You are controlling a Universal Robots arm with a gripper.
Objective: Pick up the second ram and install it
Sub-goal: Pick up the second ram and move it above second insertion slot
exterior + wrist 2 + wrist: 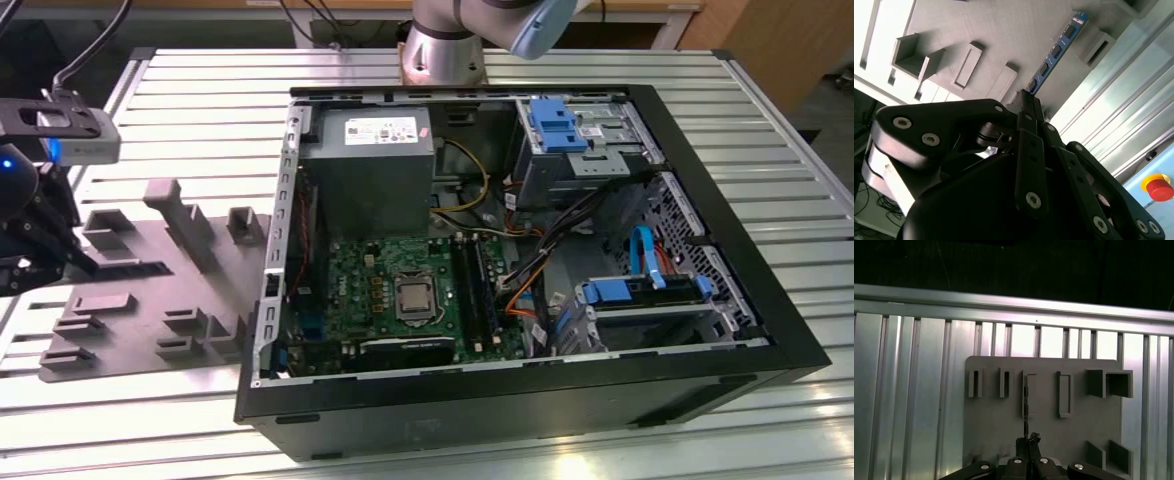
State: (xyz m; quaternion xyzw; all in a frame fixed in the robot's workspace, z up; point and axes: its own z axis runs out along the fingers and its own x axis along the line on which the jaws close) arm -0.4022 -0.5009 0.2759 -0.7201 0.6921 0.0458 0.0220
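Note:
In the second wrist view, the second ram (1056, 50), a thin blue circuit board with dark chips, sticks out from my gripper (1026, 97), which is shut on one of its ends. In the first wrist view I see the ram (1025, 412) edge-on as a thin dark line running out from the gripper (1027, 442) over the grey tray (994, 430). In the exterior view the gripper (30, 255) hangs at the far left edge, above the tray (134, 290). I cannot tell whether the ram's far end touches the tray.
The open computer case (534, 400) lies to the exterior view's right of the tray. Inside it sit the green motherboard (354, 285), its black slot rails (474, 295), a grey power supply (367, 180), cables and blue drive brackets (554, 125). Upright blocks (174, 205) stand on the tray.

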